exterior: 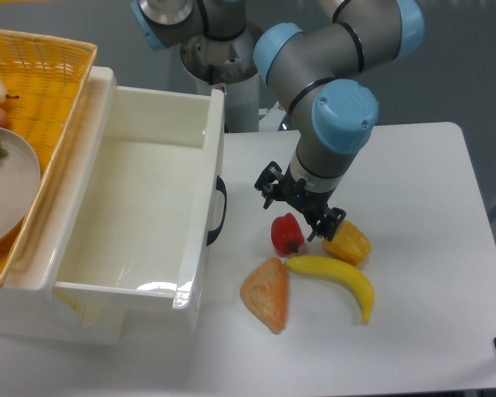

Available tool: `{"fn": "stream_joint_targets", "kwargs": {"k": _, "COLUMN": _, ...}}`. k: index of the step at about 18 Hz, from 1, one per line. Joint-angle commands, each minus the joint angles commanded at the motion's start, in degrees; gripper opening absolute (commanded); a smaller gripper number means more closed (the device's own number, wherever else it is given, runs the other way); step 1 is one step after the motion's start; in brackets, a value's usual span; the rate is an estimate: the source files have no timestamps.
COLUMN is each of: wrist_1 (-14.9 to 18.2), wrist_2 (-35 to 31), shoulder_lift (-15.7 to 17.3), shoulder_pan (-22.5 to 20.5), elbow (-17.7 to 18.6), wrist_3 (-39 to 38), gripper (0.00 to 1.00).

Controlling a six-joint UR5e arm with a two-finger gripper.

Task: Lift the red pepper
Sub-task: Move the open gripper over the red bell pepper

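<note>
The red pepper (287,234) is small, glossy and lobed, and sits on the white table (413,182) just right of the white bin. My gripper (298,210) points down directly behind and above the pepper. Its two black fingers (269,184) are spread apart and hold nothing. The lower finger is high above the red pepper and the yellow-orange pepper (348,241). The fingers do not touch the red pepper.
A yellow banana (339,277) and an orange triangular bread-like piece (266,294) lie in front of the peppers. A large white bin (140,207) with a black handle stands at the left. A wicker basket (41,74) with a plate sits to the left of it.
</note>
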State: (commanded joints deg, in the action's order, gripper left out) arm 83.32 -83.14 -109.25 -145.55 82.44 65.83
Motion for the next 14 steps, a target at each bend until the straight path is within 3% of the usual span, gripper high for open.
{"fn": "stream_joint_targets", "kwargs": {"k": 9, "wrist_1": -0.3, "wrist_2": -1.1, "shoulder_lift": 0.2, "shoulder_pan": -2.3, "elbow": 4.3, "wrist_3": -0.5, "gripper": 1.0}}
{"fn": "stream_joint_targets", "kwargs": {"k": 14, "wrist_1": -4.5, "wrist_2": -1.1, "shoulder_lift": 0.3, "shoulder_pan": -3.3, "elbow": 8.4, "wrist_3": -3.2, "gripper": 1.0}}
